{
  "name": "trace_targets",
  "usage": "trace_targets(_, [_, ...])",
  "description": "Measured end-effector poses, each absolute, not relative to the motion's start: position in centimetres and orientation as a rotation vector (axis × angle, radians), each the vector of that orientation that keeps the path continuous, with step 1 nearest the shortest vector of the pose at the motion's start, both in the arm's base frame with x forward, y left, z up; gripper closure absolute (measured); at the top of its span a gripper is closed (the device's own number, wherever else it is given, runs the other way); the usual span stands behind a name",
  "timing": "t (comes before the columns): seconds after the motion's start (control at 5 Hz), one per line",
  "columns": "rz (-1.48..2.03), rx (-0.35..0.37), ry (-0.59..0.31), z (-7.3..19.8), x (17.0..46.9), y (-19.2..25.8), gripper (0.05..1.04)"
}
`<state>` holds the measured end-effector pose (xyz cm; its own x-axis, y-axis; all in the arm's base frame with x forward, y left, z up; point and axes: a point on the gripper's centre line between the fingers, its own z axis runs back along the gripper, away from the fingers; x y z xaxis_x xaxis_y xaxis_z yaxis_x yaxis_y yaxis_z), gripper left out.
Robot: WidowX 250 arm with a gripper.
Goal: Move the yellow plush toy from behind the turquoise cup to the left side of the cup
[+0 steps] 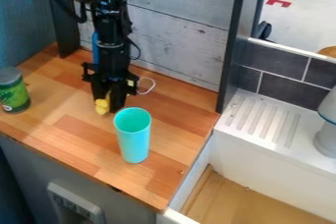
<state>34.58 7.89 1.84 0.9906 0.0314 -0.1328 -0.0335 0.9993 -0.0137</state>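
Cropping the black arm [110, 26] at the top edge, the green jar [18, 93] at the left, the pale grey object [326, 137] and brown rounded thing [328, 51] at the right. Cutting short the white basin [263, 161] and the box [73, 206] at the bottom. Partly hiding the yellow object [101, 106] behind the end effector [109, 109], blurring its shape.

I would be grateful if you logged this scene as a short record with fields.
gripper: low over the wooden counter
nearest thing: small yellow object at its lower end; unclear whether held
cup: turquoise, upright, open at the top
jar: green, grey lid, at the counter's left side
right of counter: white sink with ribbed ledge
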Motion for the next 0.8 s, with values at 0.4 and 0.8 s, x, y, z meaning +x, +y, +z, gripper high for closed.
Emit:
trace_targets(0.4, [-0.049,-0.037,0.077,5.5,32.0,5.5,0.717])
trace_targets(0.8, [0.023,-0.031,0.317,3.9,25.2,7.3,0.719])
